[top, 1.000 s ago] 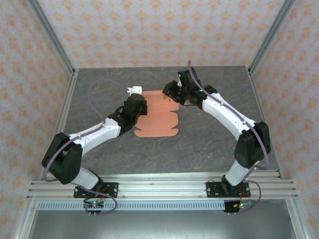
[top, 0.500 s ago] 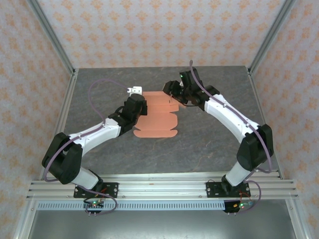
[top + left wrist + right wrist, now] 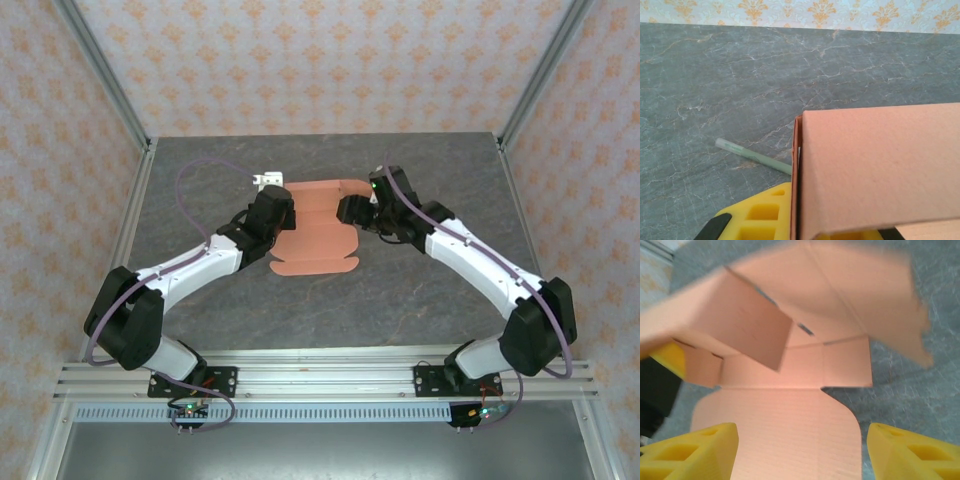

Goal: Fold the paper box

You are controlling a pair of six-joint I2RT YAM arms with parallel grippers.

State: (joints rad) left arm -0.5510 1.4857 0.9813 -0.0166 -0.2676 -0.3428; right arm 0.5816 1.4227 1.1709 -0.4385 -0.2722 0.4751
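The table (image 3: 420, 270), a grey veined slab, is seen enclosed by patterned walls (image 3: 300, 60) and metal posts (image 3: 100, 70). Just past the left jaws, a small white piece (image 3: 267, 181) is found fixed to the left arm, close to the far left corner of the paper box (image 3: 315, 240).

The left jaws are pressed together on the left edge of the paper box. In the left wrist view, one yellow finger (image 3: 765, 215) is glimpsed below, while the rest is covered by a raised panel of the paper box (image 3: 875, 165), which blocks the lower right of the sight. Ahead of these jaws and to the left of that panel, a thin pale green stick (image 3: 752, 156) is laid on the table, its near end hidden behind the card's edge.

Between the two sets of jaws, the paper box is spread on the table as a partly folded sheet, with its far panels lifted.

The right jaws are held wide apart, one yellow finger (image 3: 695, 450) on each side. Between them and just below, a rounded flap of the paper box (image 3: 785, 430) is laid flat. Beyond it, the upright panels are tilted, and bare table is seen to the right.
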